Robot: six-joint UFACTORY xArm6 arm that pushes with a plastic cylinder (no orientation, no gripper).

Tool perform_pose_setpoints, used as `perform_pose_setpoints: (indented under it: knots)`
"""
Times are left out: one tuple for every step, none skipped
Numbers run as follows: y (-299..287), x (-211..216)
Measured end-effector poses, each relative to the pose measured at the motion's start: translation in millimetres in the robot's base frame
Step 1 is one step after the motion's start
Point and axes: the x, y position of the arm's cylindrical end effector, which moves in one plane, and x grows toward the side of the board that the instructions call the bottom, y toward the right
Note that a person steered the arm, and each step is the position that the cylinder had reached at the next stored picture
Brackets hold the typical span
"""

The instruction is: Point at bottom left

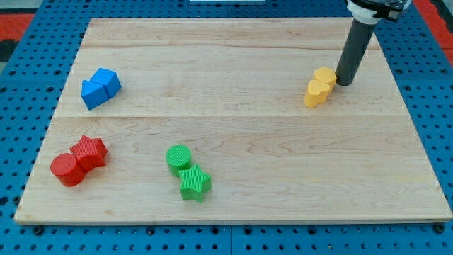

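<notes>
My tip (344,83) is resting at the view's top right, touching the yellow blocks, far from the surface's bottom left corner (28,212).

In the camera view, the dark, smooth, round rod is standing nearly upright, leaning slightly toward the view's right as it rises, with no pincer on it, so no pincer state is showing. The pale wooden surface (233,57) is showing long grain lines running left to right, lying on a blue pegboard (14,85). The red and green blocks are looking ridged, the others smooth: two yellow blocks (320,86) touching; a blue block pair (100,88) upper left; a red cylinder (66,169) touching a red star (90,151) near the left edge; a green cylinder (178,159) touching a green star (194,183). The middle and right of the surface are lying open.
</notes>
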Motion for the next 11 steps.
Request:
perform_pose_setpoints:
  knots:
    - [-4.6,3.4]
    - [1.6,36.4]
    - [-17.7,92.2]
    - [-137.2,92.1]
    - [-230.0,73.3]
    - [-291.5,67.9]
    - [-314.1,141.7]
    - [-366.4,181.2]
    - [-389.1,243.4]
    - [-449.3,248.1]
    - [-458.7,214.4]
